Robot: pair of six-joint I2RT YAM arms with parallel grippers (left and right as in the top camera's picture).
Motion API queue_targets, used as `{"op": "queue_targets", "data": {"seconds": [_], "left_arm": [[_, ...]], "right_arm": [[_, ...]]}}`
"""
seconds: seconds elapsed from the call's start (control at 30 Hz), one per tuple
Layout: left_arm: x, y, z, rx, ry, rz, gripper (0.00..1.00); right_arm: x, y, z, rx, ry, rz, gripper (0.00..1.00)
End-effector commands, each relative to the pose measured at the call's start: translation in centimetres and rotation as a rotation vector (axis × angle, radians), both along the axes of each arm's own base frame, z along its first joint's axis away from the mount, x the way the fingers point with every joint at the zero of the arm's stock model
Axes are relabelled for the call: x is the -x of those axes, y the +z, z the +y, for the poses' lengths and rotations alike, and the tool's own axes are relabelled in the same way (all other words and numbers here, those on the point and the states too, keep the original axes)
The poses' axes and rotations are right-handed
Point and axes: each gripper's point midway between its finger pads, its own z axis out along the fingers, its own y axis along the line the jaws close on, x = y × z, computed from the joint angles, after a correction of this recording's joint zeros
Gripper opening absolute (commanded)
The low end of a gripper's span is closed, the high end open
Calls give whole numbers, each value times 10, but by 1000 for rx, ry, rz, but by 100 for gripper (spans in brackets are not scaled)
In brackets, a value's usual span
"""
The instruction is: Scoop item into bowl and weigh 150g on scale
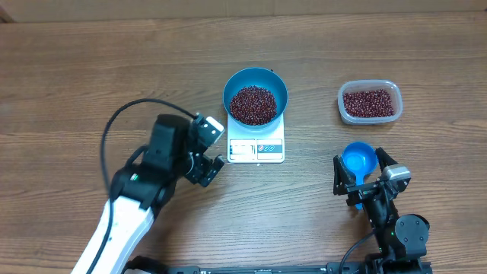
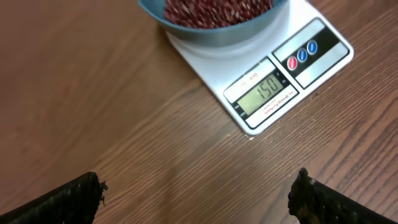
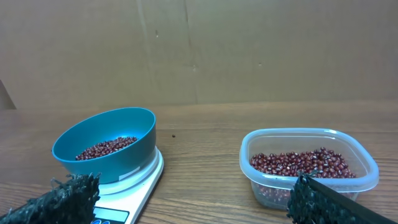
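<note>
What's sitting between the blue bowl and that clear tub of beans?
Nothing but bare table between bowl and tub, seen from overhead.

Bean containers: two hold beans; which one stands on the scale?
The round blue bowl, sitting on the white scale. The other, a clear plastic tub, rests directly on the table, farther right.

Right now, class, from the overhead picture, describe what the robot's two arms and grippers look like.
Left arm: white lower link, black upper joints, a looping black cable. Right arm: black throughout. The left gripper and right gripper carry pale wrist blocks and black, rough-textured fingers.
</note>
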Motion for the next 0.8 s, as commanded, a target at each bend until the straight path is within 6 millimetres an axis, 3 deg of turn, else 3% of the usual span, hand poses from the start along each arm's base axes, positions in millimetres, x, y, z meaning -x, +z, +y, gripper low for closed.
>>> {"op": "queue_targets", "data": {"seconds": [0.0,0.33,0.5,0.63,0.77], "left_arm": [[5,27,17,-1,46,-95,100],[12,95,58,126,160,-327,100],[9,129,77,150,219,-540,100],[14,133,86,167,237,-707,100],[22,122,90,176,245,-822,100]], "right_arm": [[0,-2,2,-11,8,-3,100],[0,-2,2,-11,8,-3,100],[0,-2,2,-11,8,-3,100],[0,-2,2,-11,8,-3,100],[0,-2,2,-11,8,-3,100]]}}
